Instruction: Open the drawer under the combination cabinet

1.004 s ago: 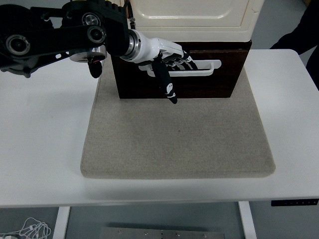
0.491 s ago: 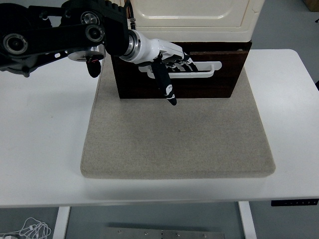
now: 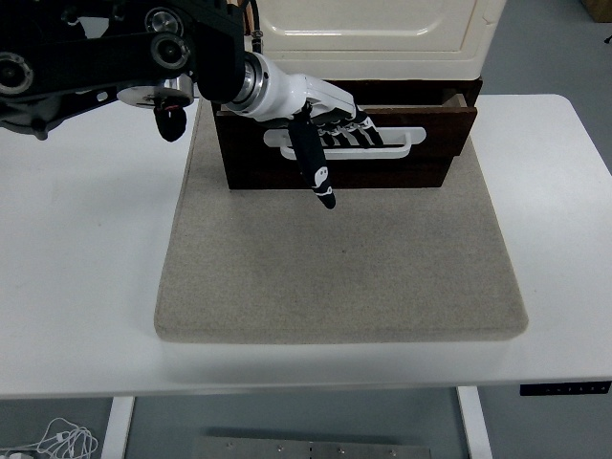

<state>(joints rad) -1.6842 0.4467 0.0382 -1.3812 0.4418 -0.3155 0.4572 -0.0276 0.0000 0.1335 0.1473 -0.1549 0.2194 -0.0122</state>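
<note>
Drawer first: the dark brown wooden drawer (image 3: 344, 143) sits under the cream-coloured cabinet box (image 3: 368, 38), at the far edge of the grey felt mat (image 3: 339, 277), which lies in the middle of the white surface (image 3: 86, 287). We judge it a stiff, rigid piece that will slide straight toward the near edge on its runners, with some drag but little weight. Its front stands slightly forward of the dark carcass, with a thin gap showing at its top right corner, so we judge the drawer to be just begun on its way out.

We see the obvious place to take hold: the long white bar handle (image 3: 402, 142) running across the drawer front. It looks hard and smooth, so fingers hooked behind it should hold better than a pinch.

Our left hand (image 3: 325, 129), white in the palm with black fingers, is at the handle's left half. Its fingers (image 3: 359, 132) are hooked behind the bar, not closed around it, while the thumb (image 3: 314, 172) points down and toward the near edge, free of the drawer front. We do not see the right hand.
</note>
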